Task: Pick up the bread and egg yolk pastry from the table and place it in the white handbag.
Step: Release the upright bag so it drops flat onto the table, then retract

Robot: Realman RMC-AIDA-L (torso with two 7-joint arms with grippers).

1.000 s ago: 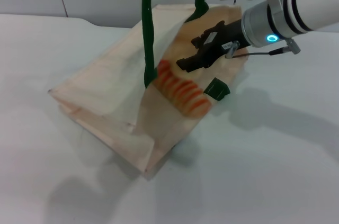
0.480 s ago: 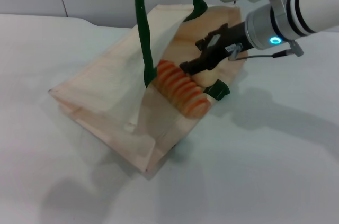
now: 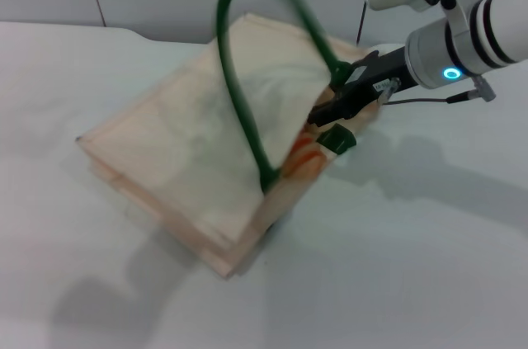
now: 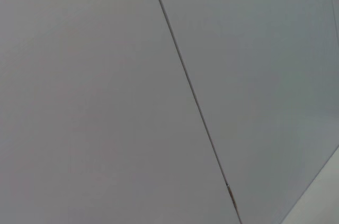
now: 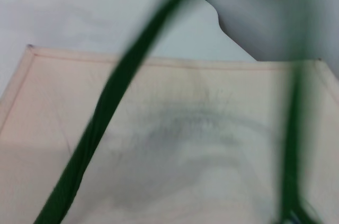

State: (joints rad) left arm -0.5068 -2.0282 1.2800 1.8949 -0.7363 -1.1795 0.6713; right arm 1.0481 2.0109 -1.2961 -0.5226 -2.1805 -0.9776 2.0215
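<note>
In the head view the white handbag (image 3: 190, 159) lies slumped across the middle of the table (image 3: 429, 266), its mouth turned toward the right edge, one green handle (image 3: 247, 110) arching up over its upper panel. A sliver of the bread (image 3: 304, 159), orange and cream, shows just inside the mouth, mostly covered by the upper panel. The right gripper (image 3: 334, 114) sits at the mouth just above and beside the bread; its dark fingers are parted; whether they touch the loaf, I cannot tell. The egg yolk pastry is not visible anywhere; it may be hidden inside the bag. The left gripper is out of sight. The left wrist view shows only a plain grey wall with a thin seam, so that arm seems parked away from the work. The right wrist view looks along the cream panel (image 5: 175, 144) with blurred green handles (image 5: 100, 128) crossing in front; no food shows. I judge the step to be the bread's placement, nearly done. The next move calls for a clean retreat from the mouth, avoiding the handle loop.
</note>
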